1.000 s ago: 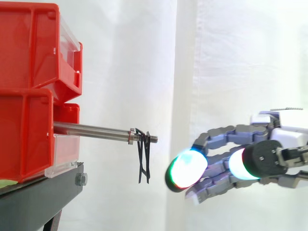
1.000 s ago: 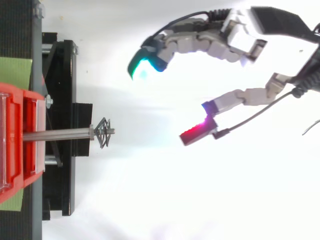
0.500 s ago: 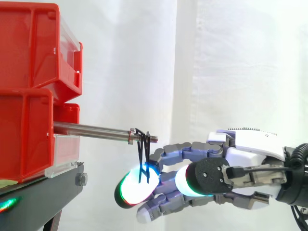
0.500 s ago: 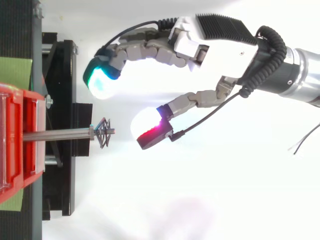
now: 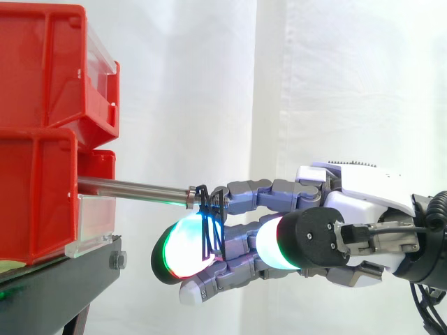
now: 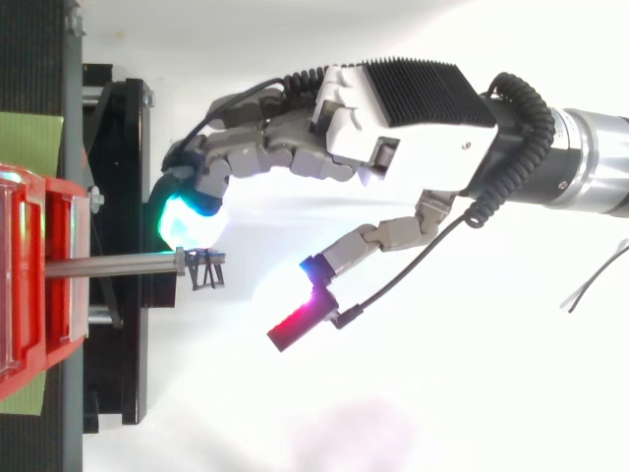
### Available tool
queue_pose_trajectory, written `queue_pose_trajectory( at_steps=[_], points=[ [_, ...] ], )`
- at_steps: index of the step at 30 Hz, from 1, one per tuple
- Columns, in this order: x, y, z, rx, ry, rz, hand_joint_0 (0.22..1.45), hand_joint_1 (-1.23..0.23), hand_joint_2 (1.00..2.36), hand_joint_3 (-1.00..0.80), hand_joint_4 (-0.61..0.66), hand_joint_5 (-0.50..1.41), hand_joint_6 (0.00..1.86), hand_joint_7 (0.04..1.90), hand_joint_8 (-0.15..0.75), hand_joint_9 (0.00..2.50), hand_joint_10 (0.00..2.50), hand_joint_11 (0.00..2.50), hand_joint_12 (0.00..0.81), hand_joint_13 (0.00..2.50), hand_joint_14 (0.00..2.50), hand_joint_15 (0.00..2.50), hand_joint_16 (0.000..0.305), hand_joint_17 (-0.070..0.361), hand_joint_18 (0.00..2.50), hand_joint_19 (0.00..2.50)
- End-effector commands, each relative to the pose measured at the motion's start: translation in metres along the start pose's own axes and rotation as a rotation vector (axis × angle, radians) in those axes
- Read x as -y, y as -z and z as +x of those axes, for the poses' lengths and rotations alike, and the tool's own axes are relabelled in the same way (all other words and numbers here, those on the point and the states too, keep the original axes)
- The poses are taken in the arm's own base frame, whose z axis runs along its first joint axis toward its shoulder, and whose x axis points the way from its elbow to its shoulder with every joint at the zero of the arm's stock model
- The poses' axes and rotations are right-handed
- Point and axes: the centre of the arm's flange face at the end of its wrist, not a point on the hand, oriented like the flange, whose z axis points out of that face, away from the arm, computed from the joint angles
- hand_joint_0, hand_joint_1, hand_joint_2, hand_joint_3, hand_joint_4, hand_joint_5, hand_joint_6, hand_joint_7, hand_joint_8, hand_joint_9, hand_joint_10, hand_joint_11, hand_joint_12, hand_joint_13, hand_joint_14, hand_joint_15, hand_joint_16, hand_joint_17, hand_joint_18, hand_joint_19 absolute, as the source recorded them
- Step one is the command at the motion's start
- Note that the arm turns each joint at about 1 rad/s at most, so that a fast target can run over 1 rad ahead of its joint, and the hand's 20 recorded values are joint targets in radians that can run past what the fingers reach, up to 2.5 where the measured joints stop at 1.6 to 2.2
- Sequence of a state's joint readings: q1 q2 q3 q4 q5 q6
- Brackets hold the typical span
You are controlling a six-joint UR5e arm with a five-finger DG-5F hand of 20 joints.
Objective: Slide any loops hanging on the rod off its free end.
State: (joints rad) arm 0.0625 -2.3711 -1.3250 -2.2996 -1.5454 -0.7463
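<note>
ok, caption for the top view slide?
Open hand straddling the black loops at the free end of the rod.

A white curtain hangs behind the black stand and goes on far to its right. Long folds run up and down it. Two red bins sit stacked on top of the stand. Seen from above, a green sheet peeks out under the bins, and the ground right of the stand is bright white.
</note>
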Motion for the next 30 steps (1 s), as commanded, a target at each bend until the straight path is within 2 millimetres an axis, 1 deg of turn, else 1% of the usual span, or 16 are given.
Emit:
queue_pose_trajectory(
  at_steps=[1,3,4,5,6,8,12,17,23,24,25,26,27,28,30],
  points=[
    [-0.001,-0.001,0.001,-0.002,0.002,-0.013,0.53,-0.65,1.00,-0.44,0.30,-0.15,0.50,0.95,0.280,0.58,0.01,0.24,0.392,0.53,0.01,0.21,0.052,0.117,0.40,0.23],
    [-0.002,-0.001,0.000,-0.001,0.002,-0.015,0.53,-0.65,1.00,-0.44,0.30,-0.15,0.50,0.95,0.283,0.58,0.01,0.25,0.393,0.53,0.01,0.21,0.052,0.117,0.40,0.23],
    [0.006,0.000,0.006,-0.006,-0.004,-0.007,0.53,-0.65,1.00,-0.44,0.30,-0.15,0.50,0.96,0.281,0.58,0.01,0.24,0.392,0.53,0.01,0.21,0.052,0.117,0.40,0.24],
    [0.008,0.000,0.005,0.000,-0.010,-0.009,0.53,-0.65,1.01,-0.44,0.30,-0.14,0.50,0.96,0.281,0.58,0.01,0.25,0.392,0.53,0.01,0.21,0.052,0.117,0.41,0.24],
    [0.013,0.001,0.008,-0.001,-0.013,-0.006,0.53,-0.65,1.01,-0.44,0.30,-0.14,0.50,0.96,0.282,0.58,0.01,0.24,0.392,0.53,0.01,0.21,0.052,0.118,0.41,0.24],
    [0.013,-0.004,0.008,0.010,-0.030,-0.017,0.53,-0.65,1.00,-0.44,0.30,-0.14,0.50,0.96,0.282,0.58,0.01,0.25,0.392,0.53,0.01,0.21,0.052,0.118,0.41,0.24],
    [0.013,-0.005,0.006,0.013,-0.037,-0.019,0.53,-0.64,1.01,-0.44,0.30,-0.14,0.50,0.97,0.282,0.59,0.01,0.25,0.392,0.53,0.01,0.22,0.052,0.118,0.41,0.24],
    [0.012,-0.009,-0.002,0.019,-0.046,-0.029,0.56,-0.59,1.01,-0.42,0.27,-0.13,0.50,1.06,0.279,0.59,0.01,0.25,0.383,0.54,0.01,0.22,0.051,0.115,0.41,0.25],
    [0.013,-0.013,-0.010,0.034,-0.042,-0.033,0.58,-0.62,1.01,-0.34,0.18,-0.11,0.50,1.23,0.277,0.60,0.01,0.26,0.380,0.54,0.01,0.22,0.051,0.114,0.42,0.25],
    [0.013,-0.013,-0.010,0.035,-0.040,-0.034,0.59,-0.64,1.02,-0.31,0.15,-0.12,0.54,1.22,0.276,0.60,0.01,0.26,0.379,0.54,0.01,0.22,0.050,0.113,0.42,0.26],
    [0.014,-0.013,-0.011,0.036,-0.040,-0.035,0.59,-0.66,1.02,-0.28,0.15,-0.13,0.62,1.11,0.277,0.60,0.01,0.27,0.381,0.55,0.01,0.22,0.050,0.113,0.42,0.26],
    [0.013,-0.013,-0.010,0.035,-0.040,-0.034,0.59,-0.66,1.02,-0.26,0.15,-0.14,0.64,1.09,0.277,0.60,0.01,0.28,0.381,0.55,0.01,0.22,0.050,0.113,0.42,0.25],
    [0.014,-0.013,-0.012,0.037,-0.040,-0.034,0.60,-0.67,1.02,-0.25,0.15,-0.16,0.72,0.95,0.276,0.60,0.01,0.29,0.381,0.55,0.01,0.22,0.050,0.113,0.43,0.26],
    [0.014,-0.013,-0.010,0.035,-0.040,-0.034,0.59,-0.68,1.02,-0.22,0.16,-0.18,0.78,0.88,0.277,0.60,0.01,0.30,0.383,0.55,0.01,0.22,0.050,0.114,0.43,0.26],
    [0.014,-0.013,-0.011,0.037,-0.040,-0.034,0.59,-0.69,1.02,-0.20,0.16,-0.19,0.81,0.86,0.275,0.60,0.01,0.31,0.383,0.55,0.01,0.23,0.051,0.114,0.44,0.26]
  ],
)
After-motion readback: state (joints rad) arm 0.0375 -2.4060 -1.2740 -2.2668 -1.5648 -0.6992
